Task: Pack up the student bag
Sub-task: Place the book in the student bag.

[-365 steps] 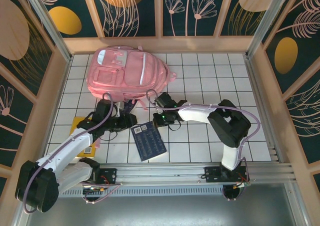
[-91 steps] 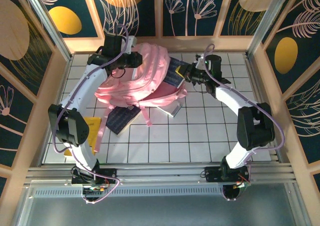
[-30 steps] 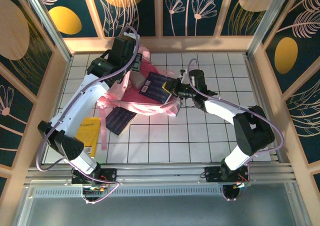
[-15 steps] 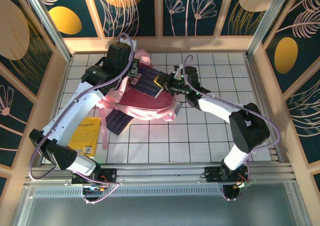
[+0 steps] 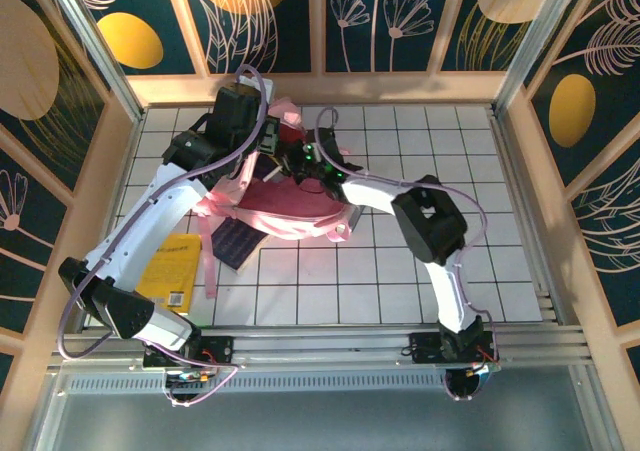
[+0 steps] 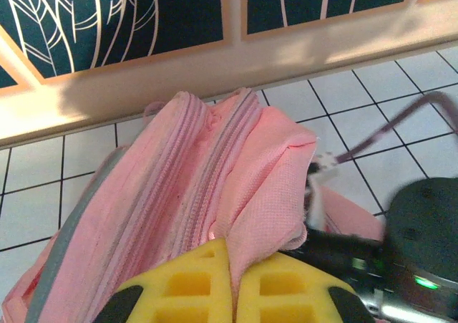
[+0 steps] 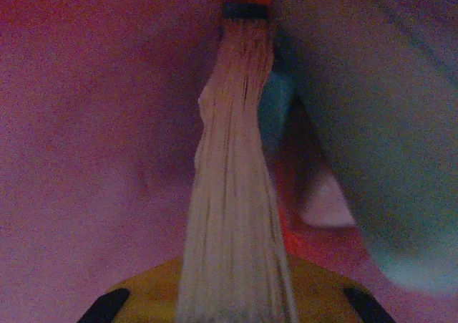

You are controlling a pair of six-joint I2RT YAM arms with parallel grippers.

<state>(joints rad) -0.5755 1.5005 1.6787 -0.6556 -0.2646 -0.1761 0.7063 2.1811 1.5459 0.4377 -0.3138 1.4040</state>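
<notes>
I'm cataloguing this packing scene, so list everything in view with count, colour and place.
student bag: one, pink, back part of the table, just left of centre
held book: one, pale page edges showing, inside the bag
dark blue book: one, dark blue, on the table, partly under the bag's near edge
yellow book: one, yellow, near the table's left edge
table: one, white tiles, dark grid lines
left gripper: one, yellow fingers, shut on the bag's fabric
right gripper: one, yellow fingers, inside the bag, shut on the held book

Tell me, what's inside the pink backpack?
The right gripper is inside the student bag, shut on a book, its page edges showing, with pink lining around it. Anything deeper is covered.
</notes>
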